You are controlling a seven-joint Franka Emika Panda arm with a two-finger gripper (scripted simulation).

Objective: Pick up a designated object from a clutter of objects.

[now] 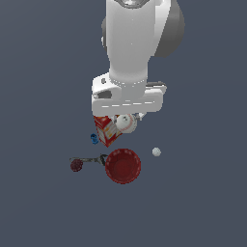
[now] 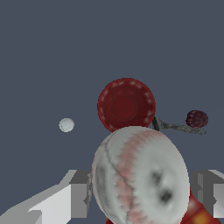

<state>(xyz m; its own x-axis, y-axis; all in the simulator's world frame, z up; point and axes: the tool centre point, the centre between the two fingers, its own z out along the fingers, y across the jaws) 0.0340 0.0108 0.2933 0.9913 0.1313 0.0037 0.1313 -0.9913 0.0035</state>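
The white baseball point(image 1: 126, 123) with red stitching sits between my gripper's point(image 1: 127, 120) fingers, just under the white hand. In the wrist view the baseball point(image 2: 141, 177) fills the space between the two grey fingers point(image 2: 79, 193), which press on its sides. It looks raised off the floor, above the red-and-white printed box point(image 1: 107, 130). The red bowl point(image 1: 123, 165) lies in front of it, also in the wrist view point(image 2: 126, 105).
A dark maroon ball point(image 1: 76, 165) lies on the exterior view's left beside a thin dark tool point(image 1: 91, 159). A tiny blue item point(image 1: 94, 139) sits by the box. A tiny pale ball point(image 1: 156, 152) lies to the right, and shows in the wrist view point(image 2: 66, 125).
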